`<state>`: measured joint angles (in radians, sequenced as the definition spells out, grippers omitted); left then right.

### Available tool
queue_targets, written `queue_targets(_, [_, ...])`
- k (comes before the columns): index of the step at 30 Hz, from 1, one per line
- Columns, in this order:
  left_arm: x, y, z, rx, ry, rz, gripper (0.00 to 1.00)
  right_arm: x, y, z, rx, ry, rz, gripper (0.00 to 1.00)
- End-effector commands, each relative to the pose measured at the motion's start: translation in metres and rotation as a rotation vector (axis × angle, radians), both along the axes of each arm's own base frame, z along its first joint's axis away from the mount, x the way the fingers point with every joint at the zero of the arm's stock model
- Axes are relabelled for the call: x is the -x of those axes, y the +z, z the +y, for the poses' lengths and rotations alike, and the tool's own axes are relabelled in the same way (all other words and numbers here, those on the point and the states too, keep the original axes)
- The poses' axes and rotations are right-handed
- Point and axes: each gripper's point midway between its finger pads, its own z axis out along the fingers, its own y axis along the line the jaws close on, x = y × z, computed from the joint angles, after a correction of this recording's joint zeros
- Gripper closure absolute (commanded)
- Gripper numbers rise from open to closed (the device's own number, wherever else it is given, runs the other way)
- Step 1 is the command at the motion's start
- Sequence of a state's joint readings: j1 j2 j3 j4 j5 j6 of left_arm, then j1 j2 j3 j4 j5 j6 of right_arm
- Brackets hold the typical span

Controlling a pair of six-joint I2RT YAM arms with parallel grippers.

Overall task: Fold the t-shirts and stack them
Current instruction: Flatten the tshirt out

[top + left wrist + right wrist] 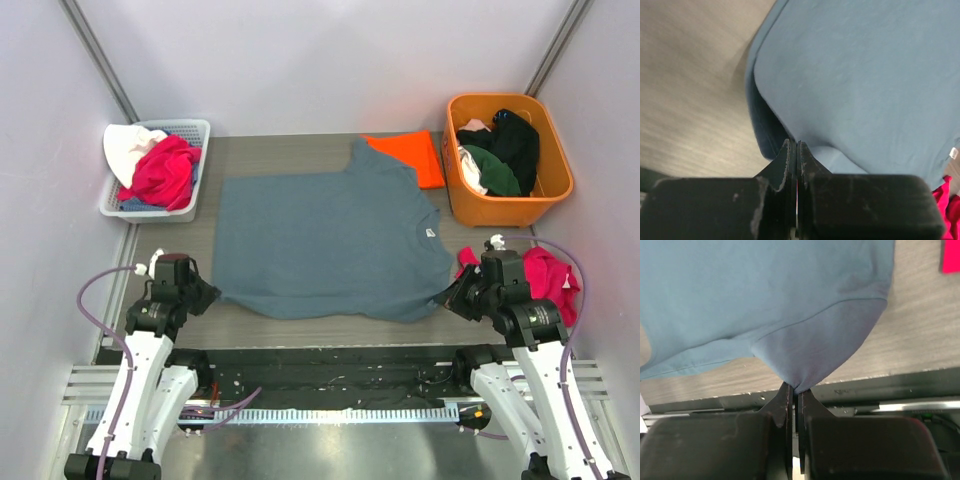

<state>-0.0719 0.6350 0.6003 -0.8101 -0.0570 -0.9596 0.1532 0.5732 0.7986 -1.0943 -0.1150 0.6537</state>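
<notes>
Blue-grey t-shirt (pixel 320 240) lies crosswise, collar pointing right.

White basket (pixel 190 124) far left; orange tub (pixel 505 210) far right.

White arms (pixel 130 385), black wrists (pixel 175 285), purple cables (pixel 88 300); black jaws seemingly scuffed

Slate blue-grey t-shirt (pixel 325 240) lies spread flat, collar rightward; bright orange t-shirt (pixel 410 155) sits folded just behind it
</notes>
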Motion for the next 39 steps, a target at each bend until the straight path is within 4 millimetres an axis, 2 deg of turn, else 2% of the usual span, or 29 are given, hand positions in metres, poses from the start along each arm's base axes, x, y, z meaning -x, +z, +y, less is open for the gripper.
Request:
queue_targets(1, [0.015,-0.012,0.001,0.053,0.093,0.043,1.0,0.014,-0.013,-0.002,0.005,-0.002,0.069,0.99])
queue_targets(15, [0.016,-0.022,0.009,0.021,0.132,0.095,1.0,0.015,-0.025,-0.005,0.027,-0.011,0.098,0.99])
queue_targets(18, [0.012,-0.014,0.008,0.013,0.109,0.061,1.0,0.012,-0.02,-0.005,0.027,-0.007,0.074,0.99])
queue_targets(20, [-0.001,0.01,0.009,-0.006,0.087,-0.016,1.0,0.001,-0.001,-0.005,0.028,-0.007,-0.001,0.99])
queue_targets(21, [-0.008,0.022,0.011,-0.037,0.053,-0.054,1.0,-0.011,0.014,-0.004,0.024,-0.003,-0.071,0.99])
queue_targets(22, [-0.02,0.054,0.01,-0.044,0.036,-0.138,1.0,-0.022,0.039,-0.003,0.021,0.0,-0.152,0.99])
queue_targets(23, [-0.032,0.073,0.009,-0.058,0.013,-0.189,1.0,-0.033,0.051,-0.003,0.028,0.003,-0.18,0.99])
queue_targets(24, [-0.041,0.094,0.007,-0.084,-0.028,-0.239,1.0,-0.047,0.072,-0.004,0.044,0.013,-0.257,0.99])
queue_targets(25, [-0.051,0.142,0.003,-0.086,-0.06,-0.342,1.0,-0.058,0.112,-0.003,0.047,0.015,-0.354,0.99])
queue_targets(26, [-0.061,0.159,0.002,-0.098,-0.079,-0.356,1.0,-0.066,0.133,-0.005,0.061,0.016,-0.405,0.99])
queue_targets(27, [-0.067,0.181,0.001,-0.109,-0.092,-0.39,1.0,-0.08,0.175,-0.005,0.075,0.023,-0.504,0.99])
queue_targets(28, [-0.067,0.23,0.002,-0.133,-0.108,-0.484,1.0,-0.085,0.198,-0.005,0.083,0.025,-0.562,0.99])
queue_targets(29, [-0.068,0.254,0.002,-0.142,-0.109,-0.527,1.0,-0.089,0.225,-0.006,0.084,0.021,-0.64,0.99])
queue_targets(30, [-0.068,0.295,0.002,-0.151,-0.108,-0.609,1.0,-0.09,0.263,-0.007,0.089,0.021,-0.73,0.99])
queue_targets(32, [-0.062,0.333,0.004,-0.173,-0.113,-0.688,1.0,-0.09,0.301,-0.008,0.093,0.017,-0.822,0.99])
queue_targets(33, [-0.052,0.37,0.005,-0.179,-0.103,-0.77,1.0,-0.084,0.332,-0.008,0.09,0.019,-0.894,0.99])
queue_targets(35, [-0.041,0.399,0.008,-0.191,-0.094,-0.832,1.0,-0.076,0.357,-0.008,0.084,0.024,-0.955,0.99])
queue_targets(36, [-0.027,0.424,0.009,-0.191,-0.085,-0.899,1.0,-0.067,0.376,-0.008,0.075,0.025,-1.007,0.99])
queue_targets(38, [-0.012,0.443,0.01,-0.187,-0.079,-0.952,1.0,-0.055,0.393,-0.007,0.052,0.025,-1.063,0.99])
queue_targets(39, [0.002,0.46,0.01,-0.182,-0.074,-1.001,1.0,-0.047,0.401,-0.008,0.044,0.02,-1.094,0.99])
